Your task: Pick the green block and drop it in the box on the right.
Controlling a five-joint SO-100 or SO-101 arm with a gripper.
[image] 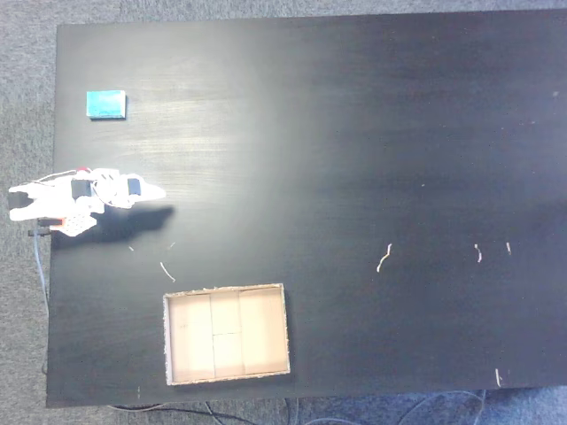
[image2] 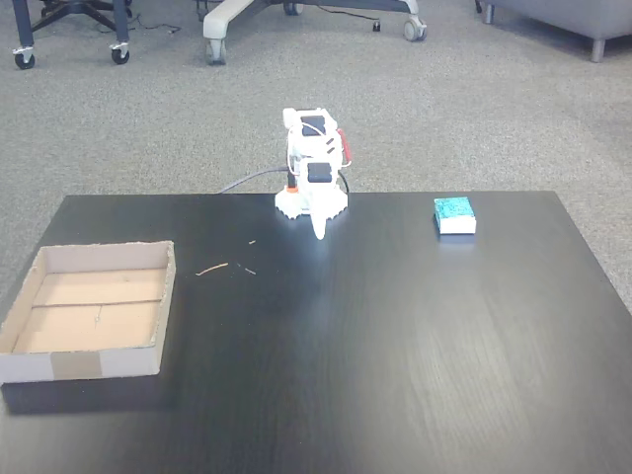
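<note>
Resting folded at the tabletop (image2: 395, 326) edge, my hand (image: 158, 193) looks pinched narrow; the green block (image: 106, 104) lies apart, and overreaching risks nudging it away from the box (image2: 94, 306)

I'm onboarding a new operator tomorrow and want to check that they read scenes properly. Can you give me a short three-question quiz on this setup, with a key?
1. True or false: the green block already lies inside the box.
2. In the fixed view facing the arm, which lies to the left of the pincer: A) the green block, B) the box, C) both?
3. What is the pincer holding?

Key
1. False. The block rests on the bare black table, far from the box.
2. B. The block lies to the right there.
3. Nothing; it sits folded near the arm's base, apart from both things.
</note>
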